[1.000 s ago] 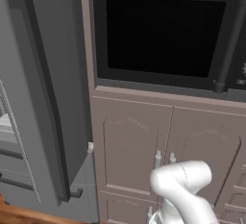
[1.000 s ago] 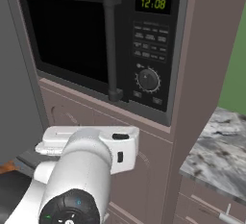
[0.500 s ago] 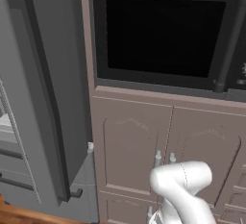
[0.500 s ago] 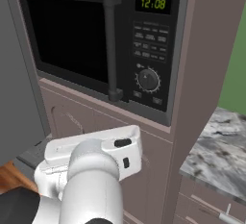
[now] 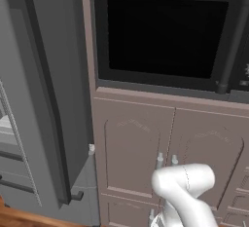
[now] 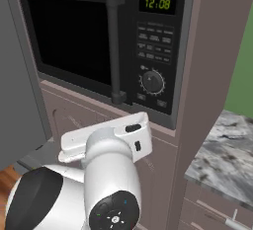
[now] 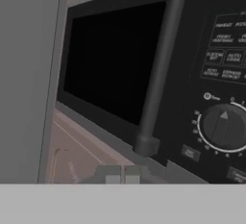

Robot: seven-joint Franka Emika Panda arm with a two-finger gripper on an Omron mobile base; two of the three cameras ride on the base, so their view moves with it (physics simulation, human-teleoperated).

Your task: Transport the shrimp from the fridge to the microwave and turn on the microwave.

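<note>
Pincer (image 7: 123, 175) closed since before, microwave (image 6: 106, 46) glossy black glass, cylindrical handle (image 6: 115, 46)

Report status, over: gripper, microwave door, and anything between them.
Gripper shut, nothing seen in it. Microwave door closed, bar handle just ahead of the fingertips. Fridge door open at left. Nothing in the way.

Mauve cabinet doors (image 5: 170, 158) below; marble counter (image 6: 225, 150) right.
</note>
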